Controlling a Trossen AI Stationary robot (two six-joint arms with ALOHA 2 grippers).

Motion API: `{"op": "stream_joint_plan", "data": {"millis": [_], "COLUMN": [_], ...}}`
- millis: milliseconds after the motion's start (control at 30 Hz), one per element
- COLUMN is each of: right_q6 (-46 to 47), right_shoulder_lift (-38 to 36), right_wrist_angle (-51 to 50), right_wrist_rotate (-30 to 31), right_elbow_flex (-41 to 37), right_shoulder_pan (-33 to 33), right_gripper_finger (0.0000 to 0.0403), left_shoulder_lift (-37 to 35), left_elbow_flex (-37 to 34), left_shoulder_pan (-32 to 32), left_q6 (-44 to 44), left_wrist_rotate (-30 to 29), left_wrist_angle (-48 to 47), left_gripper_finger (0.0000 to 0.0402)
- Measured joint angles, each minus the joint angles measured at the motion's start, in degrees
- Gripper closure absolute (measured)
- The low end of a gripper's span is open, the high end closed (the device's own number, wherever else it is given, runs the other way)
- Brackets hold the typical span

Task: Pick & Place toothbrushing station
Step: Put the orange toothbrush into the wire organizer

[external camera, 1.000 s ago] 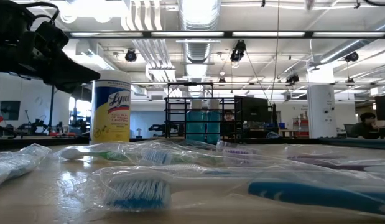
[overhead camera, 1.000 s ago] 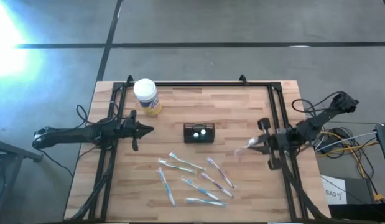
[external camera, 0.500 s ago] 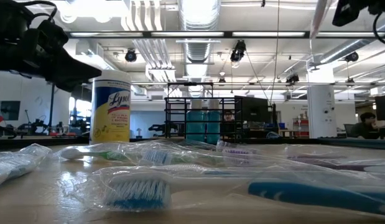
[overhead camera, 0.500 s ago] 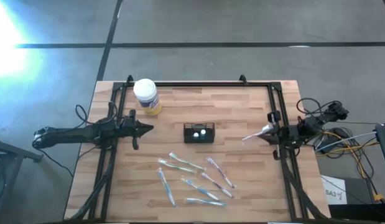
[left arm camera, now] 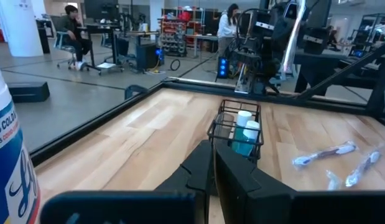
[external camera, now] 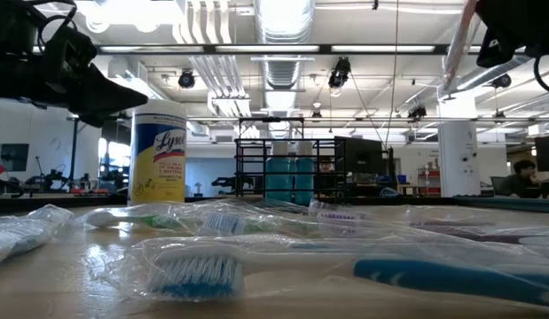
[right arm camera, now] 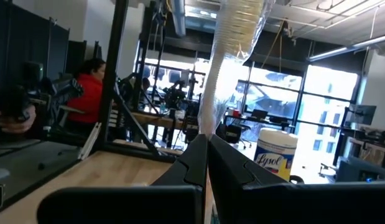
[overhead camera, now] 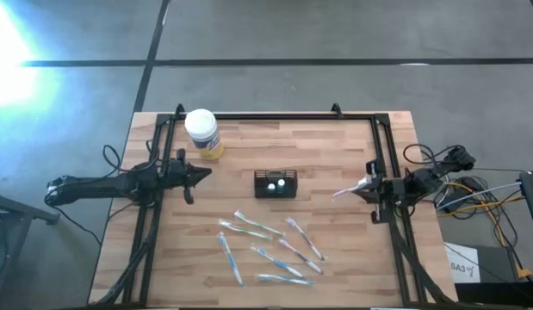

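The station (overhead camera: 275, 183) sits dead centre of the high view on the tabletop (overhead camera: 335, 146), a little black wire caddy with two small bottles inside, well apart from both arms. Looks light and stiff to me, but the open wire sides could snag a finger and it might tip or slide if nudged, so I'd pinch the top rim or one short end wall. The right pincer (overhead camera: 367, 189), at the right edge of the tabletop, is closed on a wrapped toothbrush (overhead camera: 350, 190) that sticks out toward the centre. The left pincer (overhead camera: 200, 177) waits at the left, fingers together and empty, near the jar (overhead camera: 202, 133).
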Motion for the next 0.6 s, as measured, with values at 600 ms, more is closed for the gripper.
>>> {"op": "stream_joint_plan", "data": {"millis": [600], "right_q6": [-2.1], "right_shoulder_lift": [1.6], "right_wrist_angle": [6.2], "right_wrist_rotate": [3.3], "right_elbow_flex": [0.0], "right_shoulder_pan": [-0.8], "right_gripper_finger": [0.0395], "left_shoulder_lift": [0.0], "left_elbow_flex": [0.8], "left_shoulder_pan": [0.0], "left_q6": [-3.5], "left_wrist_rotate": [-0.9], "left_wrist_angle": [0.0], "left_gripper_finger": [0.0378]}}
